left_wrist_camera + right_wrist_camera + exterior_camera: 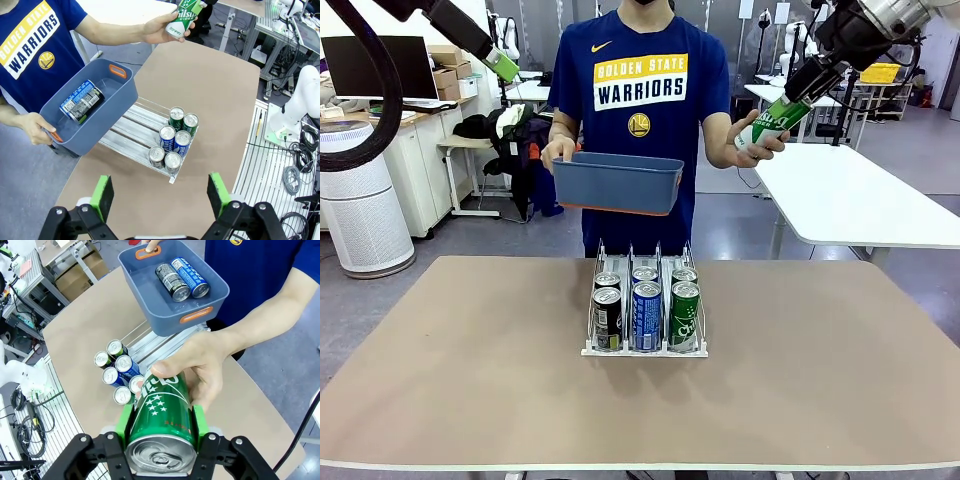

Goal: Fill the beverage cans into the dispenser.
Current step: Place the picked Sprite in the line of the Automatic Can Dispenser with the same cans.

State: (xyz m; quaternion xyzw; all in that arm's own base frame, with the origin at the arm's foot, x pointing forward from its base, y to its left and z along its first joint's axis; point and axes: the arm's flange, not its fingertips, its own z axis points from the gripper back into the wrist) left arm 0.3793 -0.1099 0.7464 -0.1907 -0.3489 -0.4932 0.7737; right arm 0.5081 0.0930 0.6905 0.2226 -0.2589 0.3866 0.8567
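My right gripper (162, 421) is shut on a green can (161, 412) held up in the air at the far right (782, 115). A person's hand (202, 365) grips the can's other end. The white wire dispenser (645, 352) stands mid-table with several cans (646, 300) at the front of its three lanes: dark, blue and green. High at the far left, my left gripper (504, 64) is open and holds nothing (161, 196); it looks down on the dispenser (129, 136).
With the other hand the person holds a blue-grey bin (617, 185) above the table's far edge. A dark can (171, 282) and a blue can (190, 276) lie in it. Bare tabletop surrounds the rack.
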